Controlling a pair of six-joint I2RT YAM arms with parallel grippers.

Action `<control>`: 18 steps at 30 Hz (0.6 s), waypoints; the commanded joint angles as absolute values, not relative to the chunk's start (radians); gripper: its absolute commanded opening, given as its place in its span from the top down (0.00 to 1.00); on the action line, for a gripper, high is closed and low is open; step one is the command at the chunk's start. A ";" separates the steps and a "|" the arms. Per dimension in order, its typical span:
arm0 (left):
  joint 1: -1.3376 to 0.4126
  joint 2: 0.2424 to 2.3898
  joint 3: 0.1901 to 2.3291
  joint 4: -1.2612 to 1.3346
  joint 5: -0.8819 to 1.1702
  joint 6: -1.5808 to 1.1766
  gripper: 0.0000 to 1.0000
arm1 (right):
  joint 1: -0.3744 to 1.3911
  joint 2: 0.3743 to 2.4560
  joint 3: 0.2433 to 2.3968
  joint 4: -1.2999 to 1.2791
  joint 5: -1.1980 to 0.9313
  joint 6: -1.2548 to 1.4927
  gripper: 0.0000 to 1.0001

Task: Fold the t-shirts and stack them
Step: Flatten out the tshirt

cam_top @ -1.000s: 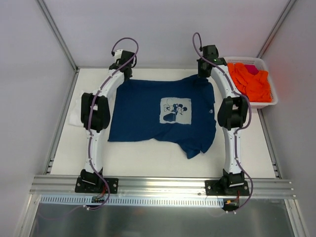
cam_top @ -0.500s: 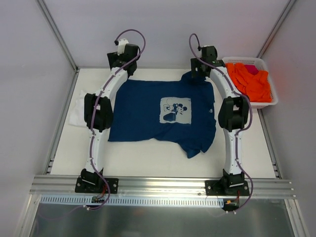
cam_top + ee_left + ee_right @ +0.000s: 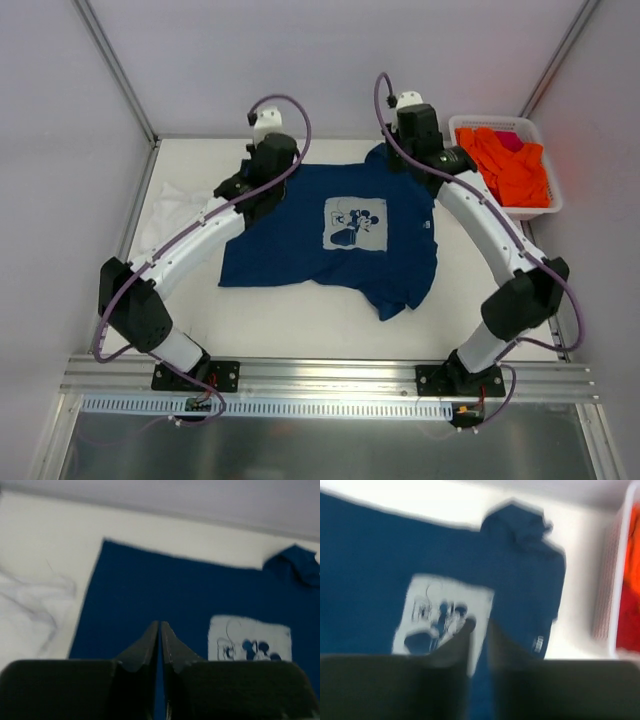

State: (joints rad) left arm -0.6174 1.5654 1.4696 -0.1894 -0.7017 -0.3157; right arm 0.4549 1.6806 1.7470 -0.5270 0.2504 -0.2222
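Observation:
The navy t-shirt (image 3: 300, 240) lies spread flat mid-table, its pale mouse print (image 3: 356, 224) facing up. Its far right corner is bunched into a small hump (image 3: 385, 160). The white t-shirt (image 3: 168, 212) lies crumpled at the left, partly under my left arm. My left gripper (image 3: 258, 195) hovers over the shirt's far left part; in the left wrist view its fingers (image 3: 160, 624) stand almost together, with only blue cloth (image 3: 165, 590) below. My right gripper (image 3: 420, 160) hangs over the far right; its blurred fingers (image 3: 480, 622) show a narrow gap above the print (image 3: 442, 612), empty.
A white basket (image 3: 535, 208) of orange clothes (image 3: 505, 160) stands at the far right, also seen as the basket (image 3: 612, 580) in the right wrist view. Grey walls close in the table on three sides. A metal rail (image 3: 330, 375) runs along the near edge.
Both grippers let go of the shirt's far corners, lifted and moved inward over it. Both elbows swung down and outward. The jaws opened wide, then narrowed again.

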 commanded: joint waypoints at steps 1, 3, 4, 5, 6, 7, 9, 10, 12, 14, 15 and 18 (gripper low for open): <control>-0.614 1.491 1.241 -0.232 -0.547 -0.543 1.00 | 0.452 1.573 1.519 -0.632 0.213 -0.034 0.99; -0.617 1.456 1.143 -0.235 -0.430 -0.607 1.00 | 0.465 1.502 1.377 -0.627 0.186 -0.003 1.00; -0.620 1.454 1.120 -0.233 -0.399 -0.620 1.00 | 0.489 1.479 1.332 -0.623 0.181 0.055 1.00; -0.623 1.456 1.100 -0.233 -0.375 -0.627 1.00 | 0.503 1.456 1.287 -0.605 0.183 0.070 0.99; -0.626 1.471 1.074 -0.232 -0.342 -0.633 1.00 | 0.515 1.434 1.211 -0.595 0.184 0.086 0.88; -0.632 1.480 1.065 -0.232 -0.327 -0.635 1.00 | 0.544 1.395 1.177 -0.588 0.190 0.116 0.75; -0.638 1.509 1.040 -0.233 -0.298 -0.643 1.00 | 0.577 1.355 1.096 -0.568 0.208 0.143 0.56; -0.643 1.519 1.032 -0.232 -0.290 -0.646 0.86 | 0.609 1.324 1.076 -0.563 0.218 0.165 0.53; -0.649 1.540 1.016 -0.233 -0.279 -0.652 0.67 | 0.646 1.296 1.043 -0.574 0.250 0.190 0.46; -0.657 1.551 0.990 -0.232 -0.275 -0.664 0.30 | 0.713 1.256 0.997 -0.586 0.288 0.228 0.42; -0.658 1.549 0.977 -0.232 -0.273 -0.678 0.20 | 0.732 1.243 0.982 -0.589 0.301 0.242 0.42; -0.664 1.542 0.933 -0.233 -0.261 -0.703 0.09 | 0.822 1.195 0.924 -0.610 0.365 0.308 0.41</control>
